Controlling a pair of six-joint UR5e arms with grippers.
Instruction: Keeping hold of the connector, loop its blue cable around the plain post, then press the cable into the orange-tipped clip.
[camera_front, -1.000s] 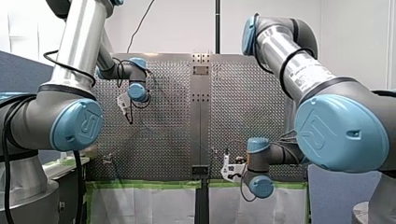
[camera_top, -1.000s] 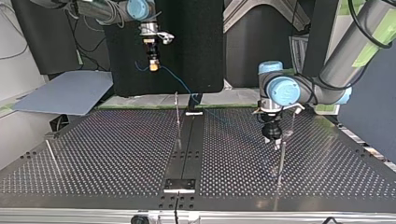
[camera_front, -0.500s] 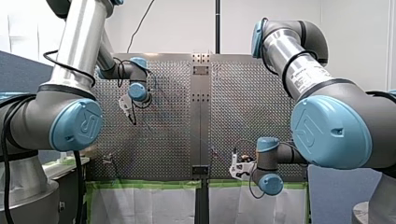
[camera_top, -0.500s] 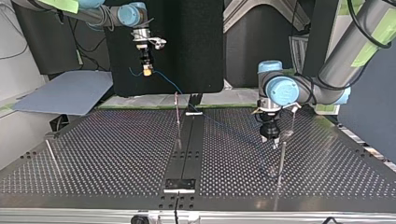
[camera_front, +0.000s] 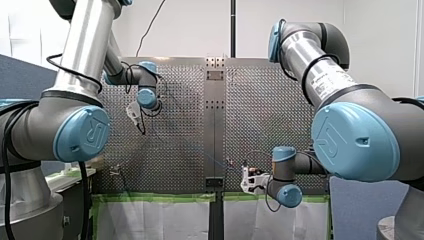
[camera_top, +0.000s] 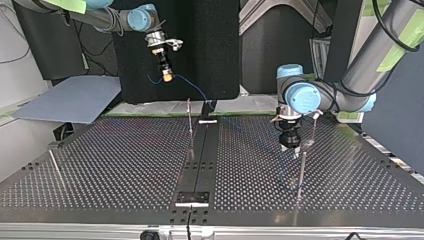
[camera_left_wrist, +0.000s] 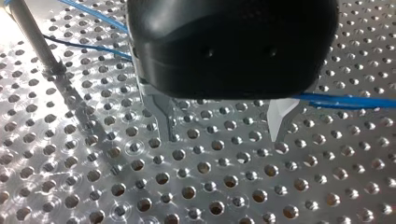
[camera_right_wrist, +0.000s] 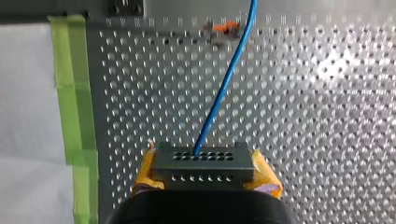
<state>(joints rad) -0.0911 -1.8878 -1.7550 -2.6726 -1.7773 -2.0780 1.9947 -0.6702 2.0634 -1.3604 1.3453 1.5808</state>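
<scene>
My right gripper (camera_right_wrist: 204, 175) has its yellow pads shut on the dark connector (camera_right_wrist: 203, 161). From it the blue cable (camera_right_wrist: 224, 88) runs up to the orange-tipped clip (camera_right_wrist: 226, 28). In the top view that gripper (camera_top: 168, 76) hangs tilted, high above the table's far edge, and the cable (camera_top: 192, 90) slopes down from it. My left gripper (camera_left_wrist: 222, 128) stands open just above the perforated plate, nothing between its fingers. The cable (camera_left_wrist: 348, 100) crosses behind it, partly hidden by its body. The plain post (camera_left_wrist: 32, 39) stands off to one side of it.
The perforated table (camera_top: 125, 165) has a dark centre strip (camera_top: 200, 160). A thin upright (camera_top: 189, 122) stands beside the strip, and another rod (camera_top: 301, 172) stands just in front of my left gripper (camera_top: 292, 150). A slanted rod (camera_top: 55, 165) is at the top view's left. Green tape (camera_front: 160, 197) edges the plate.
In the top view my right gripper moved only a little with the connector, and now hangs tilted. My left gripper has stayed open over the same spot.
</scene>
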